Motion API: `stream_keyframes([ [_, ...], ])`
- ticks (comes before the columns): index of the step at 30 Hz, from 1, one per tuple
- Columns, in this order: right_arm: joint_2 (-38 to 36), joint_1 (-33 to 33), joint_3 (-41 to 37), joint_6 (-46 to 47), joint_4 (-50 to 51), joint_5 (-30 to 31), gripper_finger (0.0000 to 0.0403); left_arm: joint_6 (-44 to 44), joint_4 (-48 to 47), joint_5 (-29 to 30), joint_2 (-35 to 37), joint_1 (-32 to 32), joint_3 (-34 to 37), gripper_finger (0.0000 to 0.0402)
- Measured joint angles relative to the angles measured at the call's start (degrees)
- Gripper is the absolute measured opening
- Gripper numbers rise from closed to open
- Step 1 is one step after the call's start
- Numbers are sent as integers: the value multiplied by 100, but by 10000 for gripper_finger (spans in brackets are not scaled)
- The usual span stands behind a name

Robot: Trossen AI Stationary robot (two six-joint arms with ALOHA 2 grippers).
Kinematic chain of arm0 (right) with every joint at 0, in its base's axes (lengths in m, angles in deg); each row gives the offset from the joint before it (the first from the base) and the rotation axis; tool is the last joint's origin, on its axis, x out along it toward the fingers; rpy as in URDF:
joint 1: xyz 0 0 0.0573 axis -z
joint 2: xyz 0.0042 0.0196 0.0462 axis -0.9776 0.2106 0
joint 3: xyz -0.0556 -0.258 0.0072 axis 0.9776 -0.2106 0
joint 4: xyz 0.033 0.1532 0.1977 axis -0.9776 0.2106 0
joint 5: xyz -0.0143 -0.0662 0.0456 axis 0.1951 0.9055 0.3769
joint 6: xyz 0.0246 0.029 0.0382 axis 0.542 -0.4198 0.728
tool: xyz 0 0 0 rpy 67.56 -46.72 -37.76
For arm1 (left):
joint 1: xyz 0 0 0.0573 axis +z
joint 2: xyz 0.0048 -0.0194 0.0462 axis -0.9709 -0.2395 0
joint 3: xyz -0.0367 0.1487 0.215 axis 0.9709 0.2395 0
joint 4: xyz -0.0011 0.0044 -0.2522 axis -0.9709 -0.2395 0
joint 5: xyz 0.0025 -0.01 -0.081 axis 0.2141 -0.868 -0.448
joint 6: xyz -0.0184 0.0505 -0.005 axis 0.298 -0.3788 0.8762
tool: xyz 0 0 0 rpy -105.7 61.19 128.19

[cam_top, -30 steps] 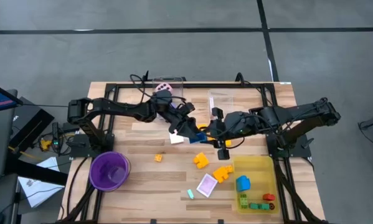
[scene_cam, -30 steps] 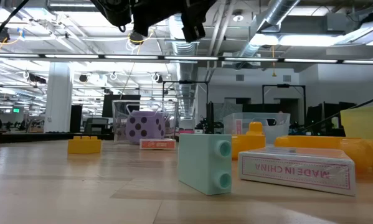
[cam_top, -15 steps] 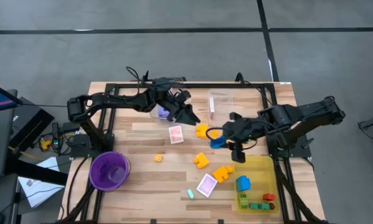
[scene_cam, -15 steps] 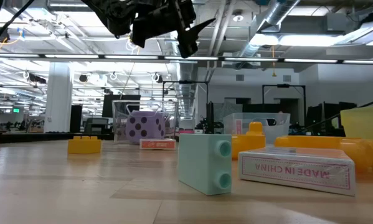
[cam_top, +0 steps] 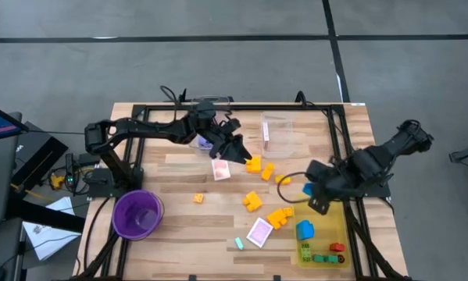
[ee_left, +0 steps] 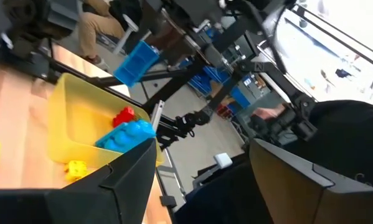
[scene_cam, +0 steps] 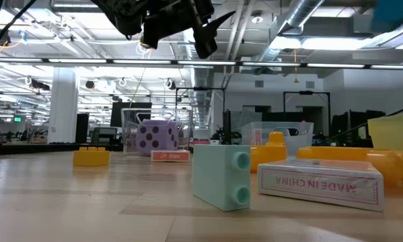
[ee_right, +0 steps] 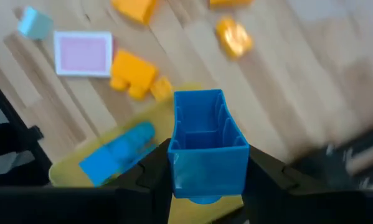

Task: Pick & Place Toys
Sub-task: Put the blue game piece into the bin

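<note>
Above yellow tray (cam_top: pixel 337 209), right jaws grip blue block (ee_right: pixel 206 140); left seemingly open, empty.

Layout of the table (cam_top: pixel 179 234) from above: the round cup (cam_top: pixel 137 215) stands at front left, the tray (cam_top: pixel 337 209) at front right, holding several blocks. A card (cam_top: pixel 259 232) lies just left of the tray; two clear boxes (cam_top: pixel 278 133) stand at the rear centre.

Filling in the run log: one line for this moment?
right gripper: shut on blue block, above yellow tray edge | left gripper: open, empty, raised near pink card
</note>
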Motion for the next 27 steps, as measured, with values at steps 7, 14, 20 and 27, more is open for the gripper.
stream_keyframes([
  [7, -107, -732, -361, 1896, 136, -306, 143, 2, -2, 67, 0, -161, 0, 253],
  [14, -151, -1461, -1002, 3511, -4, -878, 146, 2, -7, 193, 0, -240, 0, 254],
  [20, -147, -1842, -1493, 4300, -737, -1161, 147, 2, -4, 310, 0, -244, 0, 251],
  [27, -142, -1983, -2079, 5128, -1245, -1469, 147, 14, -5, 348, 0, -244, 0, 249],
])
